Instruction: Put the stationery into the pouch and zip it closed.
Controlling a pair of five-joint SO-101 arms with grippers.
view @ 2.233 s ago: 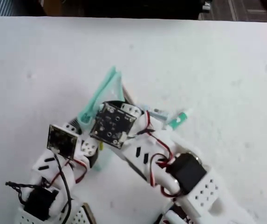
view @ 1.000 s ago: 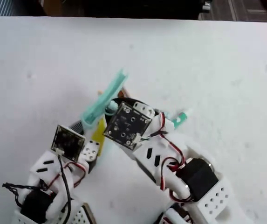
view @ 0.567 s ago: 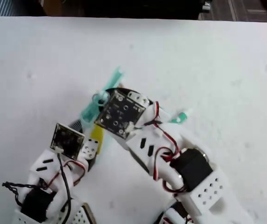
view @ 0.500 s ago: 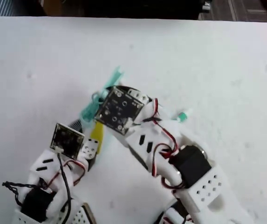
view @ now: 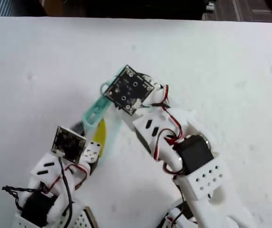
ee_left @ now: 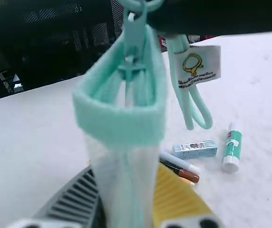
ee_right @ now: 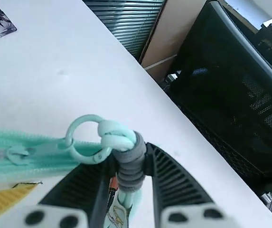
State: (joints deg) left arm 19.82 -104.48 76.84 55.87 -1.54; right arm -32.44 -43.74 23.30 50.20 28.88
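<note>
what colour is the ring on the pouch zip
Mint green, matching the trim of the pouch; the right wrist view shows the ring best.

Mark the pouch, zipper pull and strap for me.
pouch point(ee_left: 121, 118): left wrist view, teal end band.
zipper pull point(ee_left: 136, 38): left wrist view, flat tab.
strap point(ee_right: 119, 137): right wrist view, knot at the ring.
</note>
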